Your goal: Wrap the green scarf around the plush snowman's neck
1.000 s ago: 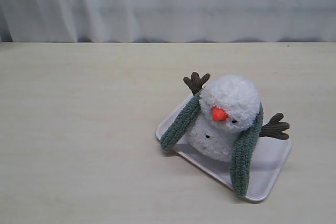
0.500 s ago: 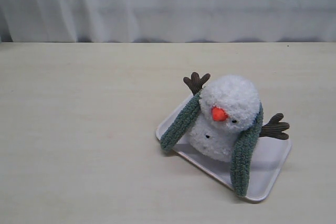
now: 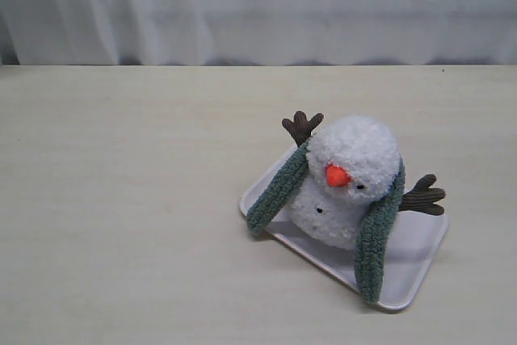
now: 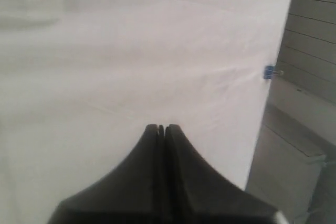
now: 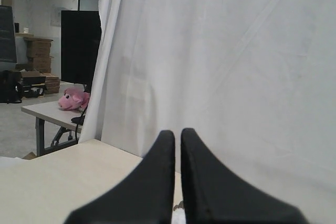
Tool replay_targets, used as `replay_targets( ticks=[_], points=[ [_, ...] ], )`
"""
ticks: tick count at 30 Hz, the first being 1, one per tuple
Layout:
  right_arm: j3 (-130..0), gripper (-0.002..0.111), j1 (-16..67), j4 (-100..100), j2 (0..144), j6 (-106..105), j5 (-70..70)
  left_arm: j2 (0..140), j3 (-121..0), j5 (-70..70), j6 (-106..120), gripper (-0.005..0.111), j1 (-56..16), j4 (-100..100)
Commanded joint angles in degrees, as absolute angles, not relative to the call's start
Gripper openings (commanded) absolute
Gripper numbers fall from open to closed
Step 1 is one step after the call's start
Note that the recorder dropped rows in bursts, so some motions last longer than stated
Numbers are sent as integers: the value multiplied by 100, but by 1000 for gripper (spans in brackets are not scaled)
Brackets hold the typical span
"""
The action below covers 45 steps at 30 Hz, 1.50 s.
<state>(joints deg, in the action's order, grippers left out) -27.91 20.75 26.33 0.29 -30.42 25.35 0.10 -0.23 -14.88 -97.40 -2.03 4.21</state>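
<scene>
The plush snowman (image 3: pixel 355 151) sits on a white tray (image 3: pixel 418 254) right of centre in the exterior view, its head tipped forward over its body. The green scarf (image 3: pixel 376 236) runs behind the head at neck level. One end hangs down the left side (image 3: pixel 277 191); the other end reaches the tray's front rim. Neither gripper shows in the exterior view. My left gripper (image 4: pixel 161 126) is shut and empty, facing a white curtain. My right gripper (image 5: pixel 178 132) is shut too, its fingers almost touching with nothing between them.
A pale wooden table (image 3: pixel 121 199) stretches left of the tray, with a white curtain (image 3: pixel 258 6) behind it. A blue clip (image 4: pixel 270 72) sits on the curtain's edge. A pink plush (image 5: pixel 73 99) lies on a far table.
</scene>
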Motion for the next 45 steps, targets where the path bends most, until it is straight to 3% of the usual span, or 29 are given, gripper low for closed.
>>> replay_targets(
  ticks=[1,7,20,40,45],
  points=[
    [-2763,4,2078,2632,0,-3017,2534,0,0,-278,-9757,0,-204,446],
    [-2763,4,2078,2632,0,-3017,2534,0,0,839,-9757,0,-204,430],
    [-2763,4,2078,2632,0,-3017,2534,0,0,1836,-9737,0,-204,399],
    [-2763,4,2078,2632,0,-3017,2534,0,0,1847,-9691,0,-204,847],
    [-2763,4,2078,2632,0,-3017,2534,0,0,1847,-7649,0,-204,835]
  ],
)
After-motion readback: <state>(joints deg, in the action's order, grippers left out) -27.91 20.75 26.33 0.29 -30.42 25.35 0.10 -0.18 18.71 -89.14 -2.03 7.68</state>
